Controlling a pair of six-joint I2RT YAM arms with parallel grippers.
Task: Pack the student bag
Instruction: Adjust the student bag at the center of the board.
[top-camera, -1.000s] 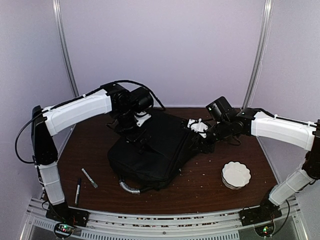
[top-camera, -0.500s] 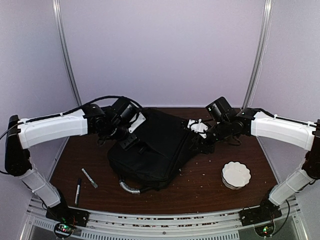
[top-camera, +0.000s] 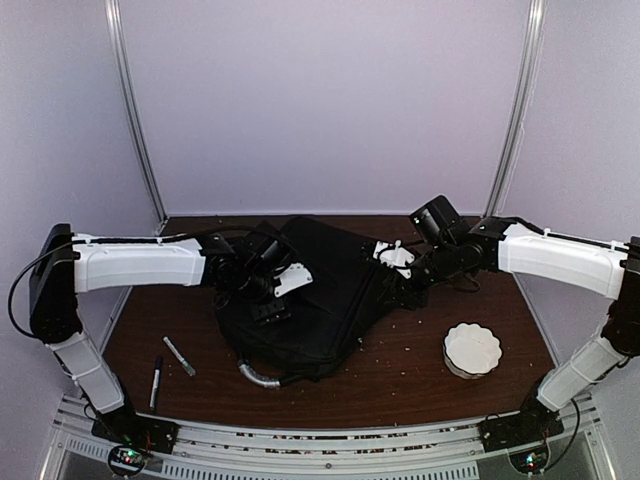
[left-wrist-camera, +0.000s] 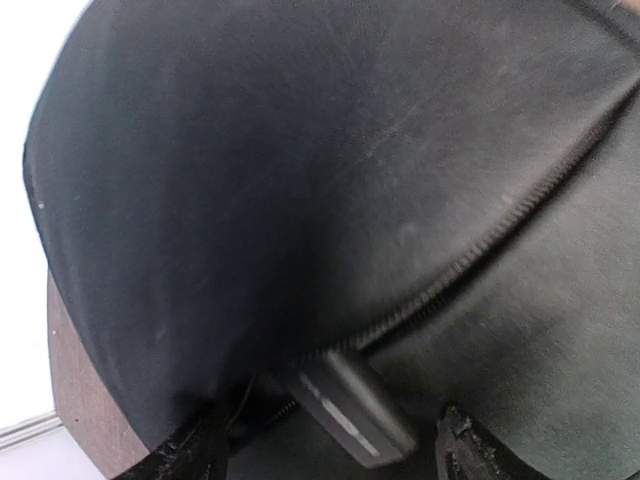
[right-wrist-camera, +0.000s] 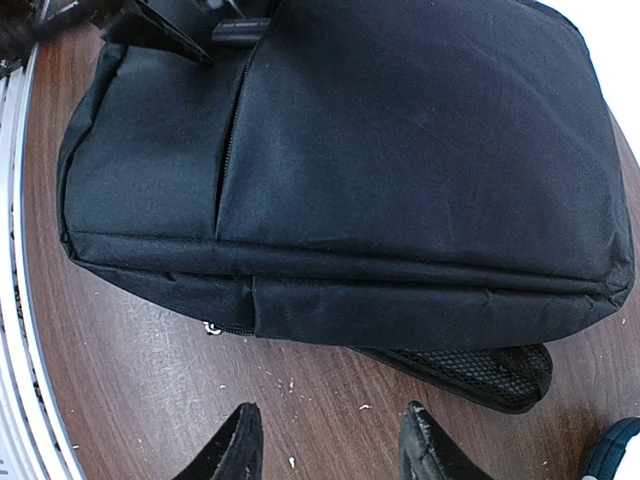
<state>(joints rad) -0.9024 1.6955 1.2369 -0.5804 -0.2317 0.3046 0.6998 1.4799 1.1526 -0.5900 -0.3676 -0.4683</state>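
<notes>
Left gripper (left-wrist-camera: 325, 452) wide open, empty, straddles the student bag (right-wrist-camera: 400, 150) zipper pull (left-wrist-camera: 345, 405): centre it, then pinch. Right gripper (right-wrist-camera: 330, 440) half open, empty: brace the bag's right side.

Overhead view from behind, wrist views close on student bag (right-wrist-camera: 400, 150)

**Student bag** (top-camera: 320, 300) — black woven cloth that looked matt and faintly scuffed in the wrist views. Its zip teeth (left-wrist-camera: 480, 247) were dull black and coarse, and its side pocket (right-wrist-camera: 480, 370) was open black mesh.

**Bag handle** (top-camera: 258, 375) was grey-silver and ribbed, with a slight shine.

**Table** (top-camera: 400, 382) — a dark brown wood-look top, smooth with a low sheen, speckled with pale crumbs.

**Bowl** (top-camera: 472, 348) was white and smooth, possibly ceramic or plastic.

**Left arm casing** (top-camera: 140, 265) looked like smooth white plastic.

**Front rail** (top-camera: 330, 440) was bare ridged metal.
</notes>
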